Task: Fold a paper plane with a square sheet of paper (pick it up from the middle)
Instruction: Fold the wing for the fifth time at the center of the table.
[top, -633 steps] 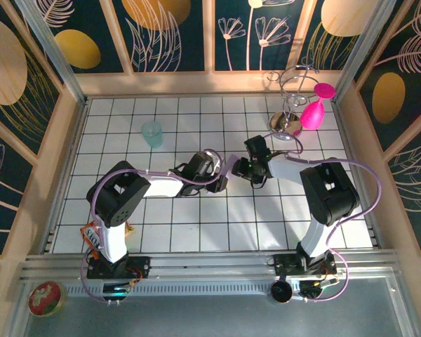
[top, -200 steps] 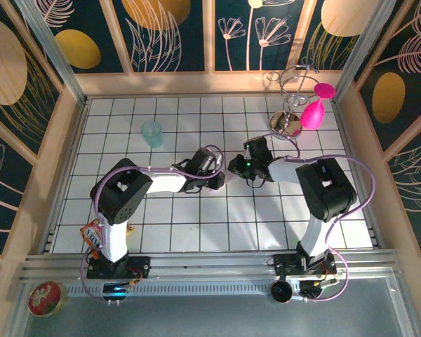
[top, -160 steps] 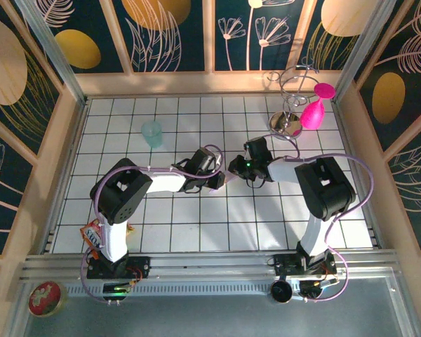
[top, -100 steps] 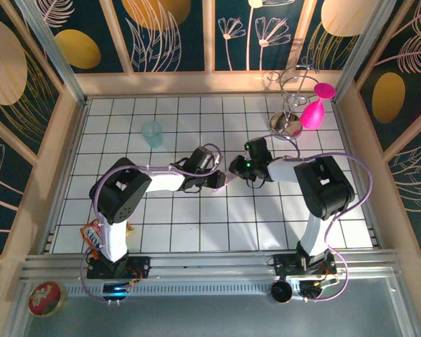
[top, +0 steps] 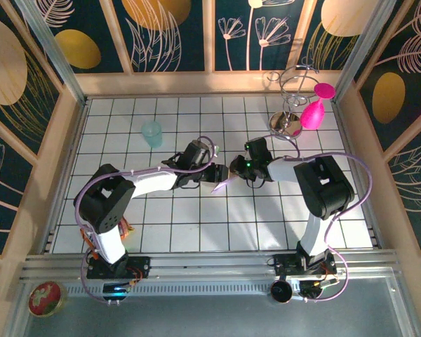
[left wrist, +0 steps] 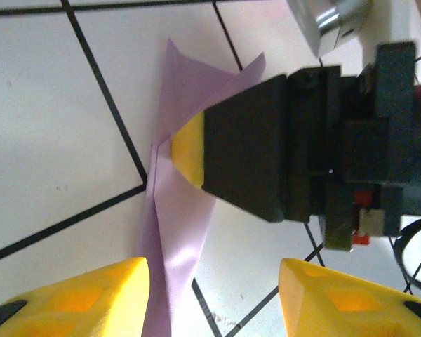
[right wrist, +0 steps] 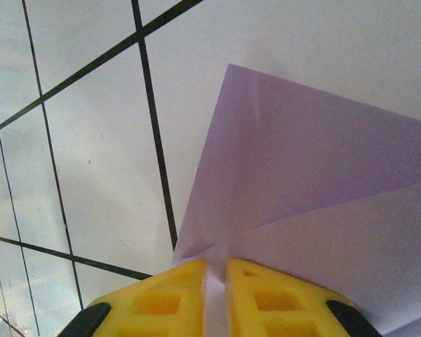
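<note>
The paper plane [top: 225,184] is pale lilac paper folded into a slim pointed shape, held just above the white tiled floor near the middle. My right gripper [top: 233,171] comes in from the right and is shut on one end of it. In the right wrist view its yellow fingertips [right wrist: 259,298] pinch a fold of the paper plane [right wrist: 316,175] between them. My left gripper [top: 219,178] faces it from the left with its jaws open. In the left wrist view the paper plane [left wrist: 186,217] runs past the inner side of the left finger [left wrist: 84,298], and the right gripper's yellow pad [left wrist: 188,151] grips it further up.
A translucent teal cup [top: 152,133] stands at the back left. A wire stand [top: 289,105] with a pink bulb [top: 311,114] is at the back right. An orange packet [top: 91,236] lies by the left arm's base. Wooden walls [top: 63,147] ring the floor.
My left gripper has stayed open, and the left arm's elbow has swung out to the left. The right gripper has closed on the paper in about the same place.
</note>
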Controlling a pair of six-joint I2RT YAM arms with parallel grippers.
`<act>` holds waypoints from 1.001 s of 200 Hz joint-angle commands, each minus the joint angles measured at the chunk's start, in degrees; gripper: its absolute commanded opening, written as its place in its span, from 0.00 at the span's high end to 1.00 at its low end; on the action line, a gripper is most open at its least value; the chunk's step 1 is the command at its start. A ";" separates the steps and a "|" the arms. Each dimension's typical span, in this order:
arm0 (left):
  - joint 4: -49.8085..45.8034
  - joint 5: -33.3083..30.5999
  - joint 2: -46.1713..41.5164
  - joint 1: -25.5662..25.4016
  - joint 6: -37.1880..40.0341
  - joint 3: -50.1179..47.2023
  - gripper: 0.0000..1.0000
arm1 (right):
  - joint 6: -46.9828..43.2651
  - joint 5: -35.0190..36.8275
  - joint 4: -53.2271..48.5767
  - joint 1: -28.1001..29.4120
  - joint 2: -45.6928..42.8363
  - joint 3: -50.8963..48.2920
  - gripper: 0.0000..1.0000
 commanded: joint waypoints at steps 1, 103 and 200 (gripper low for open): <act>-1.96 2.34 2.09 -0.14 -1.06 -0.48 0.49 | 0.65 2.00 -2.27 -0.36 2.80 0.10 0.84; -6.72 -0.47 7.17 -0.16 -0.54 1.70 0.68 | 0.75 2.44 -2.47 -0.55 3.06 -0.57 0.84; -8.98 -1.54 8.52 -0.11 -1.42 1.26 0.75 | 0.60 3.44 -3.81 -0.64 3.72 -0.88 0.85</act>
